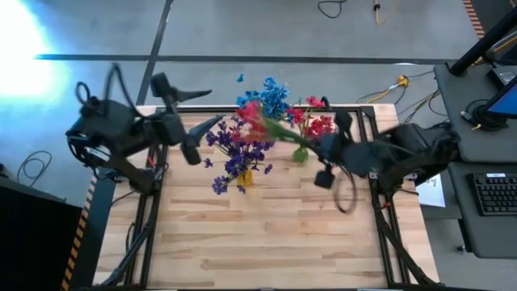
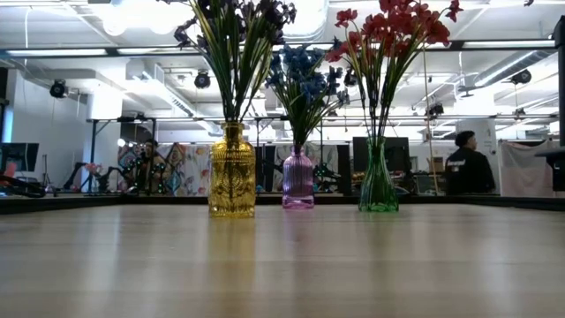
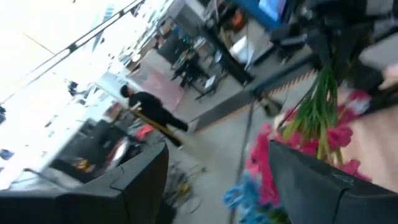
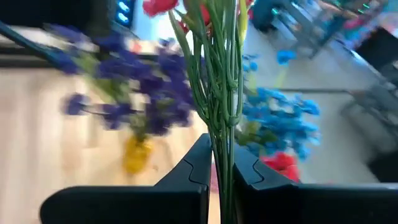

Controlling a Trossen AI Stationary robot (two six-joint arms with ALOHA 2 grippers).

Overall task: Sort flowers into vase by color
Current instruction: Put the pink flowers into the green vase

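Note:
Three vases stand in a row at the far middle of the table. A yellow vase (image 2: 231, 172) holds purple flowers (image 1: 234, 149). A purple vase (image 2: 297, 178) holds blue flowers (image 1: 272, 97). A green vase (image 2: 378, 181) holds red flowers (image 1: 317, 123). My right gripper (image 1: 311, 145) hovers high above the table, shut on a bunch of red flowers (image 1: 257, 121) with green stems. My left gripper (image 1: 194, 121) hangs open, high over the table's far left, with nothing between its fingers (image 3: 124, 180). Neither gripper shows in the low view. My right gripper pinches several green stems (image 4: 221, 140) of the red bunch together between its two fingers. It comes from the table's right, slanting a little downward. The bunch is lifted clear, and its red blooms (image 4: 160, 6) reach past the fingertips toward the table's left, above the vases.
The near half of the wooden table (image 1: 266, 242) holds nothing. Beyond the far edge, cables (image 1: 404, 85) lie on the floor. A desk with a keyboard (image 1: 494, 194) stands at the right. People show in the room behind (image 2: 466, 168).

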